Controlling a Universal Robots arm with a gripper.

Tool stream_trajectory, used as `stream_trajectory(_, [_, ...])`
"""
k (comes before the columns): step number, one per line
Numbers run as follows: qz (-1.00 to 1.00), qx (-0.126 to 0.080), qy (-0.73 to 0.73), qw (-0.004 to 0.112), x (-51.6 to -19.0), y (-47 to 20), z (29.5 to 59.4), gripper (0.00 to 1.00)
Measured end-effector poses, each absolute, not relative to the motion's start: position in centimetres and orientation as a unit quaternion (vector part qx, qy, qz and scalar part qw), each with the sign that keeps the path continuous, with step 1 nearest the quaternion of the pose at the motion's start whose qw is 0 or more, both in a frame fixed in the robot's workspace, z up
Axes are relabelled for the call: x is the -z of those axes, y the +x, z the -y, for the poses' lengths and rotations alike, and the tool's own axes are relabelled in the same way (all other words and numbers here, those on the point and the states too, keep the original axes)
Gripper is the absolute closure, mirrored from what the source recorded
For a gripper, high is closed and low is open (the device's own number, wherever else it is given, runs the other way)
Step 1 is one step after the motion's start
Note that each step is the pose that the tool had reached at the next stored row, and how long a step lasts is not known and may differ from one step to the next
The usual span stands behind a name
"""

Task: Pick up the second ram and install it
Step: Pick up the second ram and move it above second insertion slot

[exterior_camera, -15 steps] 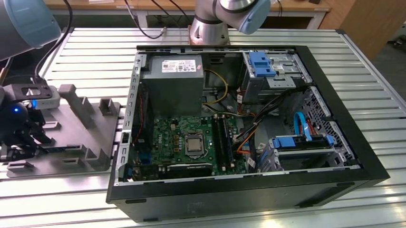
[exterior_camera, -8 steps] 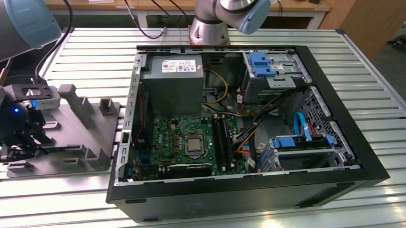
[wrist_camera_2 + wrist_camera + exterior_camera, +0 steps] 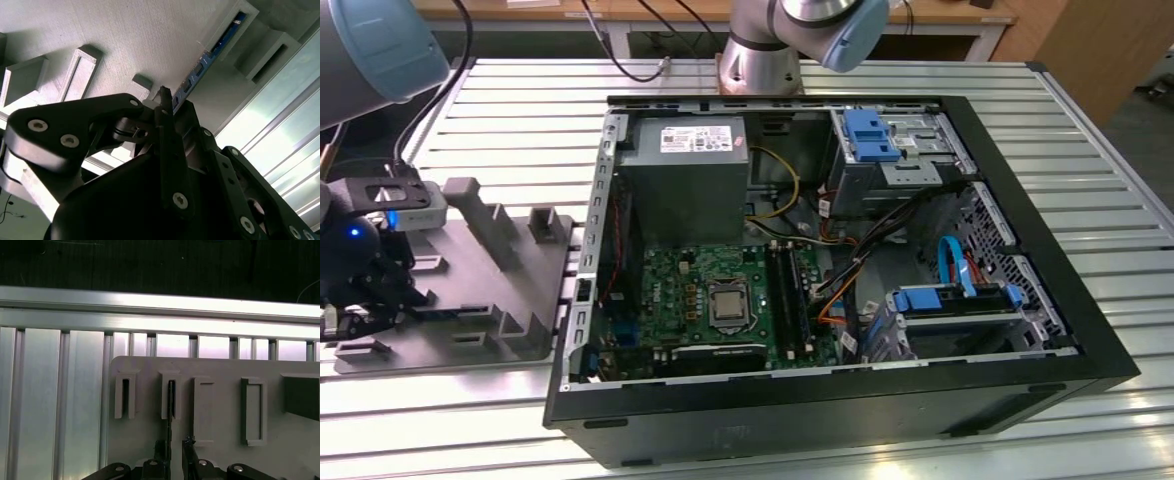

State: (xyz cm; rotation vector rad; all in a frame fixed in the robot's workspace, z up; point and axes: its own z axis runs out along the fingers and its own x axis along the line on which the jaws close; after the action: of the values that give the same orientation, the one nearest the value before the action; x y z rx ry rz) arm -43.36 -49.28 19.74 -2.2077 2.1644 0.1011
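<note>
First wrist view: gripper (image 3: 175,445), fingers narrowly parted, straddling one end of second ram (image 3: 171,405), with a gap on one side. The stick stands on edge in a slot of grey tray (image 3: 225,440). Slatted metal table (image 3: 50,405) beneath. Open computer case (image 3: 854,405) towards the exterior view's right.

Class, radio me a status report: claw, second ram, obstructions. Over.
Claw nearly shut, low over grey tray. Second ram on edge in tray slot, not yet gripped. Nothing visibly blocking.

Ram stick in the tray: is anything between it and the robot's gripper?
No, nothing visible. The ram stands in a slot of the grey tray, and the nearly shut gripper is right at it, one finger on each side.
</note>
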Motion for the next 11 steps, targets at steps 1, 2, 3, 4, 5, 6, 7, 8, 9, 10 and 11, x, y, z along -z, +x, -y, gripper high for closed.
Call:
stream_trajectory(1, [-0.699, -0.033, -0.713, 0.024, -19.74, -43.36, 49.28, 0.73])
stream_trajectory(2, [-0.699, -0.033, -0.713, 0.024, -19.74, -43.36, 49.28, 0.73])
stream_trajectory(3, [-0.699, -0.033, -0.713, 0.024, -19.78, -43.35, 49.28, 0.73])
stream_trajectory(4, [-0.700, -0.033, -0.713, 0.024, -19.85, -43.36, 49.28, 0.73])
stream_trajectory(5, [-0.699, -0.033, -0.713, 0.024, -19.86, -43.35, 49.28, 0.73])
stream_trajectory(6, [-0.699, -0.033, -0.713, 0.024, -19.86, -43.35, 49.28, 0.73])
stream_trajectory(7, [-0.699, -0.033, -0.713, 0.024, -19.87, -43.35, 49.28, 0.73])
stream_trajectory(8, [-0.699, -0.033, -0.713, 0.024, -19.90, -43.36, 49.28, 0.73])
stream_trajectory(9, [-0.699, -0.033, -0.713, 0.024, -19.90, -43.35, 49.28, 0.73])
stream_trajectory(10, [-0.699, -0.033, -0.713, 0.024, -19.90, -43.35, 49.28, 0.73])
stream_trajectory(11, [-0.699, -0.033, -0.713, 0.024, -19.91, -43.35, 49.28, 0.73])
